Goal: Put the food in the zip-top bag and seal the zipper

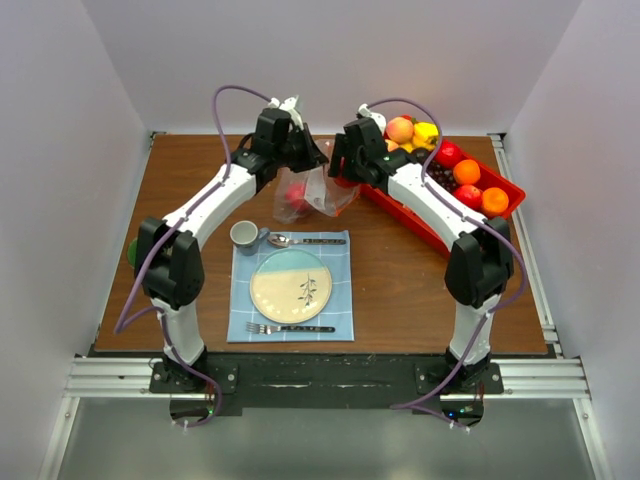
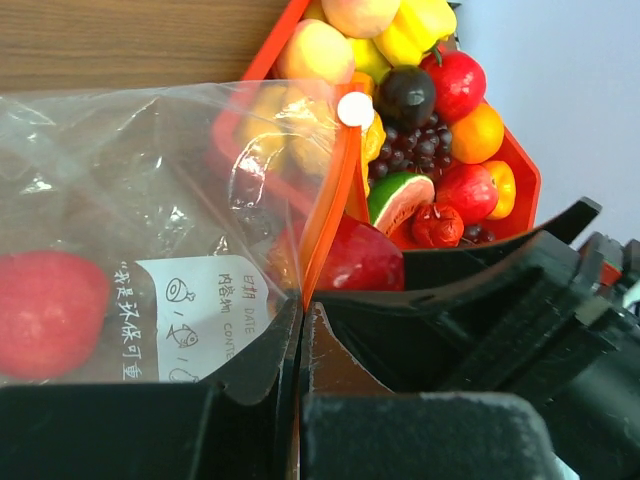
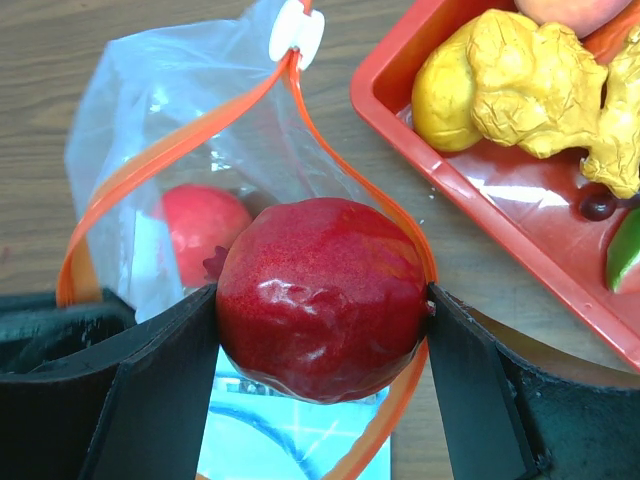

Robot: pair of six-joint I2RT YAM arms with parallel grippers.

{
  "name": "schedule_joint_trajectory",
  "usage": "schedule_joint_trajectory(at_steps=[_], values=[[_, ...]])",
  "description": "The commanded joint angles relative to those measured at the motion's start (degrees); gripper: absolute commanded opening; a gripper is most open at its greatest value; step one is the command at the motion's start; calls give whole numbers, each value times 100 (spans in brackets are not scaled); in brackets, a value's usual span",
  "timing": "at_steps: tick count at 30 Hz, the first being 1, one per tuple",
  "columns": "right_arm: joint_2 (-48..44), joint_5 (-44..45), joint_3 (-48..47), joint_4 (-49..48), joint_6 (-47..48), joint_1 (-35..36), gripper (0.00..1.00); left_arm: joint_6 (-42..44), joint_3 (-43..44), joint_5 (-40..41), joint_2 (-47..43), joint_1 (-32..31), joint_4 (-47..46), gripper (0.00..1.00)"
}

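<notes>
Right wrist view: a dark red fruit (image 3: 320, 285) is clamped between the fingers of the right gripper (image 3: 322, 305), which is held at the open mouth of the zip-top bag (image 3: 150, 100). The zipper (image 3: 68, 270) is spread into an open loop that passes on either side of the fruit in this view, with its white slider (image 3: 297, 32) at 12 o'clock. A lighter red fruit (image 3: 200, 225) is seen inside the bag, at 10 o'clock from the held one. The red tray (image 3: 560, 270) lies at 2 o'clock, with yellow pieces (image 3: 520, 80) in it.

From the left wrist, the left gripper (image 2: 301, 325) is seen closed narrow, with the bag's mouth edge pinched between its fingers.

From above, the bag is found at 12 o'clock from the plate (image 1: 290, 287), between the two grippers. The remaining food (image 1: 465, 172) is heaped in the tray at 2 o'clock on the table (image 1: 420, 290). A cup (image 1: 245, 236), a spoon (image 1: 305, 240) and a fork (image 1: 285, 327) are laid around the plate on a blue placemat (image 1: 340, 300).
</notes>
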State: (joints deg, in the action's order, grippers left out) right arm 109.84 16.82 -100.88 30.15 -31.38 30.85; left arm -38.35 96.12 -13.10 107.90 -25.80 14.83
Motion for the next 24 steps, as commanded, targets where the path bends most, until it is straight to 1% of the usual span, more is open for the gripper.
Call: schedule_joint_trajectory(at_steps=[1, 2, 3, 4, 5, 7, 13, 17, 18, 20, 22, 24], values=[[-60, 181, -538, 166, 35, 17, 61, 64, 250, -140, -172, -4, -191, 0], [-77, 181, -564, 201, 44, 17, 76, 64, 258, -131, -172, -4, -191, 0], [-94, 164, -556, 202, 35, 17, 82, 64, 276, -122, -164, 5, -182, 0], [-112, 155, -564, 202, 70, 17, 87, 64, 285, -114, -155, 5, -182, 0], [-164, 138, -564, 193, 70, 17, 93, 64, 302, -96, -138, 5, -174, 0], [-217, 103, -599, 237, 123, 17, 99, 56, 346, -87, -102, 14, -165, 0], [-341, 111, -740, 465, 246, 17, 99, -50, 338, -114, -85, 14, -244, 0], [-595, 619, -837, 921, 378, -61, 99, -50, 408, -35, -76, 14, -209, 0], [-839, 647, -663, 957, 378, -140, 99, -41, 417, -8, -67, 23, -191, 0], [-1121, 482, -346, 949, 360, -500, 99, -41, 408, 36, -67, 23, -182, 0], [-1507, 454, 172, 870, 369, -887, 99, -67, 408, 27, -41, 23, -217, 0], [-1685, 445, 558, 817, 413, -1255, 99, -120, 382, -8, -23, 23, -287, 0]])
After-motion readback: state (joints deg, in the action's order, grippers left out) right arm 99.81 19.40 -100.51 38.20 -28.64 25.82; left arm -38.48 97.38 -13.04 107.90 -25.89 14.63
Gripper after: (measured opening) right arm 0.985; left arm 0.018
